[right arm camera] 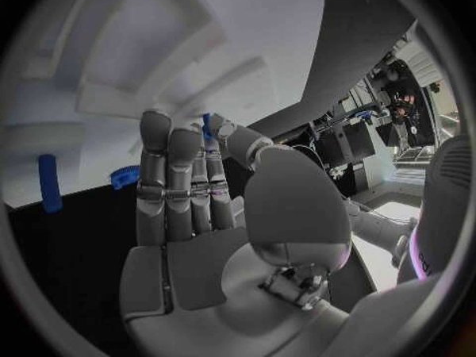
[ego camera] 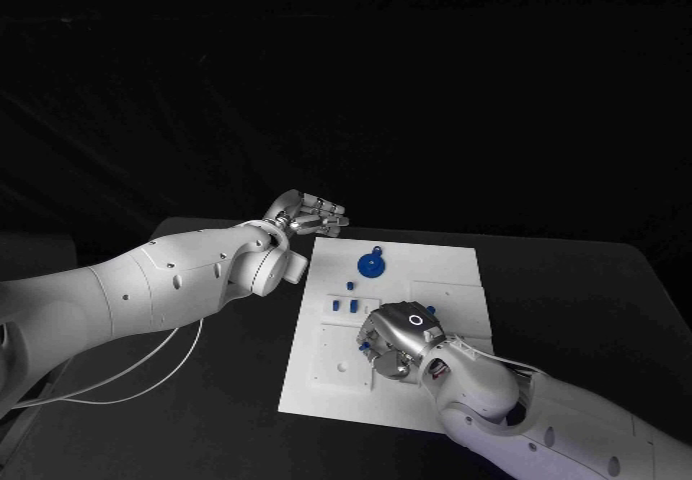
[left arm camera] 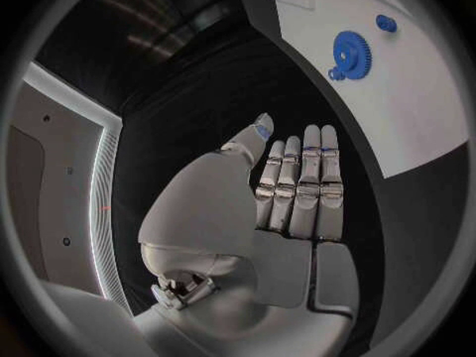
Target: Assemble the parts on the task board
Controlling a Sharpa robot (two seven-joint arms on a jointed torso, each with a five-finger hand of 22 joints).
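Hovering off the task board's far left corner, my left hand was partly curled and empty; my right hand, over the board's middle, pinched a small blue part.

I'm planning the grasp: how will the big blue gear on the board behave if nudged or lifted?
The blue gear lies flat on the task board, so it would probably slide, not roll. It looks like rigid plastic, likely light. Being thin and flat, it may be hard to get under.

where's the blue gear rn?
Head view: the blue gear lies on the far part of the task board, just right of the left hand, which hovers off the board's far-left corner, not touching it.
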